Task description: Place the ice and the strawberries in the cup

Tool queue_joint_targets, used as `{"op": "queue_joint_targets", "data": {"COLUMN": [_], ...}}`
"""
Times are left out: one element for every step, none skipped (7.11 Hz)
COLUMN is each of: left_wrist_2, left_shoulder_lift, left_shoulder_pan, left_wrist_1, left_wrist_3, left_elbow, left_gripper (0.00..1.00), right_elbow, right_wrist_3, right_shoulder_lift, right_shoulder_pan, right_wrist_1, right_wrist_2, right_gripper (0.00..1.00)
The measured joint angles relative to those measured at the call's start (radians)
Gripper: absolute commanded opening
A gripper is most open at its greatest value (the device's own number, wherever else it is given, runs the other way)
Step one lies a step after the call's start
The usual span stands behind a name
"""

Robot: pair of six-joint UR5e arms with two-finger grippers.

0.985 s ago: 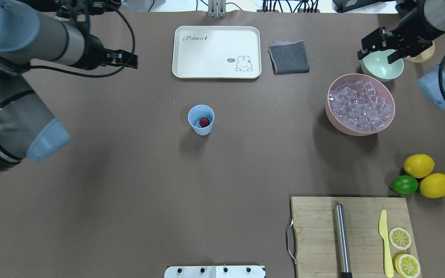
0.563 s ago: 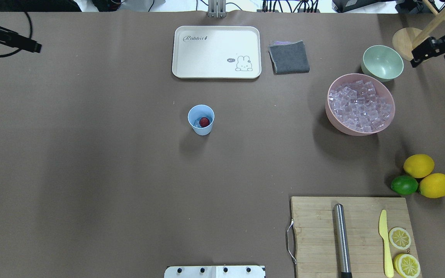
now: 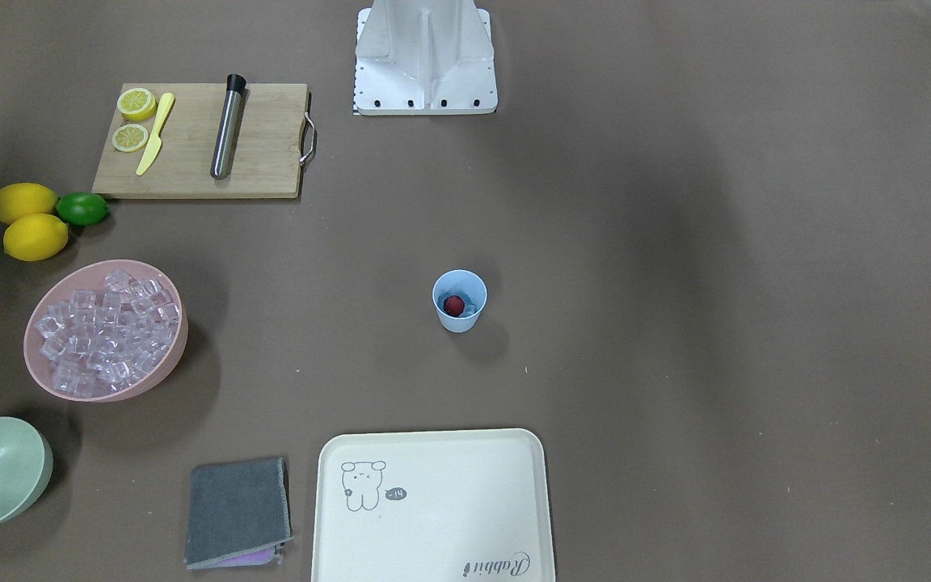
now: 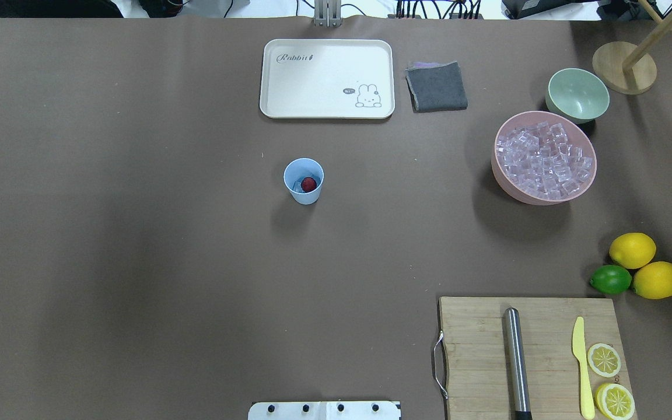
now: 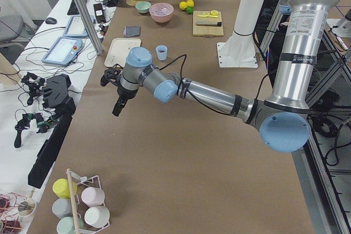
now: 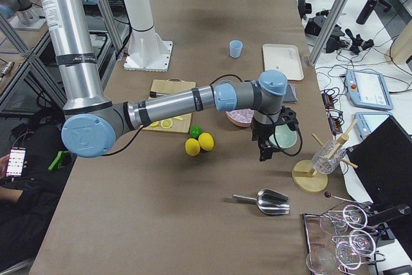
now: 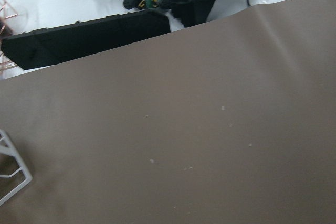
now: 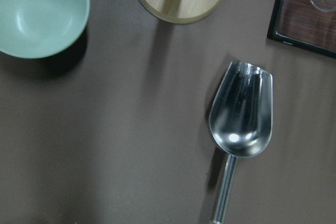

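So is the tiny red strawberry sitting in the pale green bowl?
No, the tiny red strawberry lies inside the small light-blue cup, far from the pale green bowl.

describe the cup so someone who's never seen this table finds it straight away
Start at the cream rabbit tray on the table's far side in the overhead view; the cup stands alone nearer the robot, mid-table. It is small, light blue and handleless with a red strawberry inside, unlike the pink bowl and pale green bowl.
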Motion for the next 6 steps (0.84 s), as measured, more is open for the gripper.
{"op": "queue_joint_targets", "data": {"left_wrist_2": [-0.026,-0.039,-0.049,-0.088,-0.154,-0.188], "left_shoulder_lift": [0.004,0.007,0.010,0.022,0.063,0.107], "left_shoulder_pan": [-0.071,-0.132,-0.181,-0.216,-0.234,-0.240], "left_wrist_1": [0.086,0.172,0.244,0.293,0.300,0.273], "left_wrist_3": [0.119,0.224,0.313,0.375,0.409,0.417], "left_elbow": [0.020,0.031,0.047,0.078,0.112,0.123], "left_gripper": [0.98,0.98,0.98,0.98,0.98,0.98], "right_elbow": [-0.003,-0.005,-0.006,-0.006,-0.006,-0.006], "right_wrist_3": [-0.030,-0.040,-0.039,-0.036,-0.031,-0.024], "right_shoulder_lift": [-0.038,-0.075,-0.103,-0.122,-0.135,-0.143], "right_shoulder_pan": [0.036,0.064,0.085,0.103,0.118,0.127], "right_wrist_1": [0.001,0.004,0.005,0.005,0.005,0.004], "right_wrist_2": [0.032,0.077,0.111,0.126,0.132,0.135], "right_gripper": [0.99,0.99,0.99,0.99,0.99,0.99]}}
